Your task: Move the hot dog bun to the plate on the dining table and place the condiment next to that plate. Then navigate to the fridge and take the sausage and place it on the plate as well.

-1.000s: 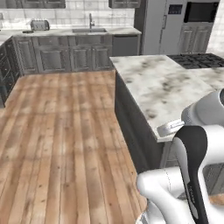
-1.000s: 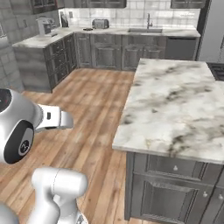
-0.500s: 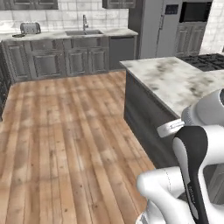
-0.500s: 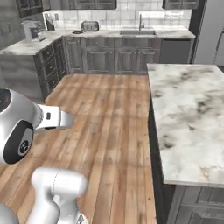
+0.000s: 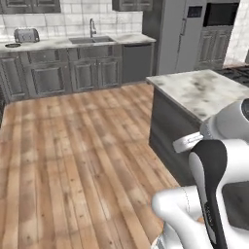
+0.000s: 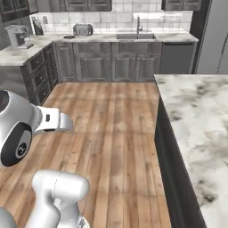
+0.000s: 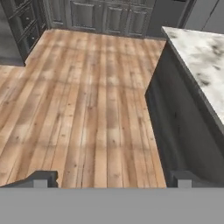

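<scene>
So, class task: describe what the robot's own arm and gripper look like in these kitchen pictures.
The arm is made of glossy white rounded shells with dark black joint sections; a white stub sticks out from its rounded upper segment. The gripper has two small dark grey, blocky finger tips. No cables can be made out.

- The white arm with dark joints [image 5: 214,185] stands folded close above its base.
- The two-finger end effector [image 7: 112,178] has its dark fingertips [image 7: 43,178] spread wide, holding nothing.

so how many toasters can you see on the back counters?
1. A silver toaster sits on the back counter left of the sink; it also shows in the right base view. More could be hidden beyond the frame edges.
</scene>
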